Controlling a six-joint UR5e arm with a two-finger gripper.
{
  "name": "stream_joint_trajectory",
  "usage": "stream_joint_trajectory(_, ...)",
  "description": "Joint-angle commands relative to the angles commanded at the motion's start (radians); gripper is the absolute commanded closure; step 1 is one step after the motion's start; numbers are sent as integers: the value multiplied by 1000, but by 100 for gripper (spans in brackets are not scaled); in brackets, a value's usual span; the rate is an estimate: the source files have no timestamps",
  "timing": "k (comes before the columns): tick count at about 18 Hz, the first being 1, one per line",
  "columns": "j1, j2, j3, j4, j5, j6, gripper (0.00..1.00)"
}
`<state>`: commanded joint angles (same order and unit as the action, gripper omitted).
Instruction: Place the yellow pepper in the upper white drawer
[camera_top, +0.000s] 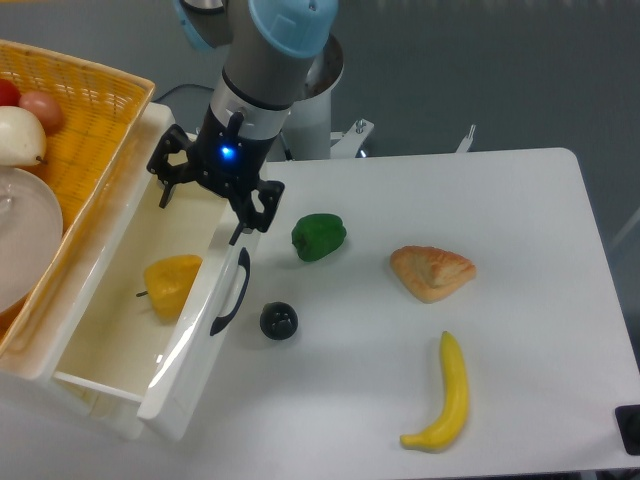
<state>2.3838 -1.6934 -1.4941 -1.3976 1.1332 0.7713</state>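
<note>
The yellow pepper lies on its side inside the upper white drawer, near the drawer's front wall, its dark stem pointing left. The drawer is pulled open, and its curved black handle faces the table. My gripper hangs above the back right part of the drawer, a little above and to the right of the pepper. Its fingers are spread open and hold nothing.
A yellow woven basket with a white plate and some fruit stands at the far left. On the table lie a green pepper, a small black round object, a pastry and a banana.
</note>
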Motion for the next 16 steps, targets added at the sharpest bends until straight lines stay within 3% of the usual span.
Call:
stream_joint_trajectory(3,20,-12,-3,14,82,63,0)
stream_joint_trajectory(6,69,-12,6,23,83,89,0)
stream_joint_trajectory(10,116,-15,8,83,83,108,0)
stream_joint_trajectory(12,135,-26,6,92,91,164,0)
stream_joint_trajectory(16,133,-61,6,94,247,366,0)
